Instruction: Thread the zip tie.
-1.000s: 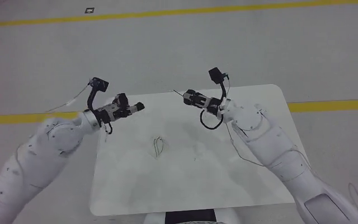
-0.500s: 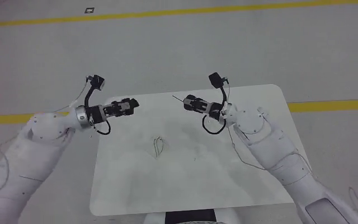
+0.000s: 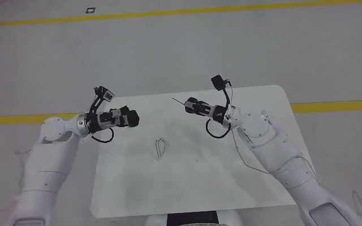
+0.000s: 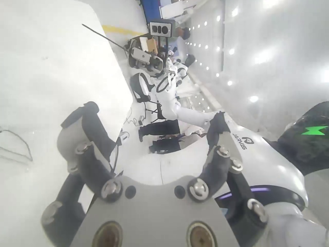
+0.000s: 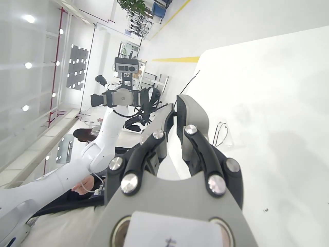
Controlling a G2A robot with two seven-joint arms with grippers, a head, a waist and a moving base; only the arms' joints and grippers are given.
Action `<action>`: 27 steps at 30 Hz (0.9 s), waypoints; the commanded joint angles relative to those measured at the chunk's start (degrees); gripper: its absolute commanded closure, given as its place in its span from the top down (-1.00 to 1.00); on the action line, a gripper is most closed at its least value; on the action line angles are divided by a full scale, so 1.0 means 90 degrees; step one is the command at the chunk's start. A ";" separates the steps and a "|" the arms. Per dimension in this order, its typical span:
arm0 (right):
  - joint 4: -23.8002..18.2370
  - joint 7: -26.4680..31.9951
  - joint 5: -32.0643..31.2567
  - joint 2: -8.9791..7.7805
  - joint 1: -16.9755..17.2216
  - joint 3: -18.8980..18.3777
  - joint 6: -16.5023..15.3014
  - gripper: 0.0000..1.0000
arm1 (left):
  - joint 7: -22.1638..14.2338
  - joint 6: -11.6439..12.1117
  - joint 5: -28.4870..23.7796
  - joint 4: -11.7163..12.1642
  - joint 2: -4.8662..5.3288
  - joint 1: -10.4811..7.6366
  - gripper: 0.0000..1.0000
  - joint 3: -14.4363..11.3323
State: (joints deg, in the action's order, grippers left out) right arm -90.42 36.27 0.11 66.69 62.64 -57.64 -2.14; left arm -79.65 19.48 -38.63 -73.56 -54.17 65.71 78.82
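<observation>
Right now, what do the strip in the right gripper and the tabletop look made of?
The zip tie: thin black strip, likely plastic; it juts nearly straight past the right gripper. The table: smooth white top, faint sheen, laminate or plastic; cannot tell which.

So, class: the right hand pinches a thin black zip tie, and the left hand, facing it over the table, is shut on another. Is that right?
No: the left hand is open and empty, as the left wrist view shows. The rest holds: the right hand pinches a thin black zip tie, and the left hand faces it over the table.
</observation>
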 commanded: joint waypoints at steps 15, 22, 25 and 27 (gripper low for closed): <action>0.0319 0.0266 0.0331 0.0100 -0.0135 0.0264 -0.0691 -1.00 | 0.0001 -0.0404 -0.1220 -0.0058 -0.0020 0.0004 1.00 -0.0684; 0.0727 0.0312 0.0452 0.0275 -0.0579 0.0678 -0.0839 -1.00 | 0.0001 -0.0116 -0.1509 0.0180 0.0082 -0.0246 1.00 -0.1257; 0.0848 0.0355 0.0405 0.0321 -0.0710 0.0802 -0.0881 -1.00 | 0.0001 -0.0008 -0.1578 0.0167 0.0107 -0.0326 1.00 -0.1418; 0.0848 0.0355 0.0405 0.0321 -0.0710 0.0802 -0.0881 -1.00 | 0.0001 -0.0008 -0.1578 0.0167 0.0107 -0.0326 1.00 -0.1418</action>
State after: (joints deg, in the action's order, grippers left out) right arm -82.72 39.49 3.74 69.60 56.19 -50.35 -10.09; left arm -79.64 19.49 -52.85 -72.06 -53.20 62.73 65.98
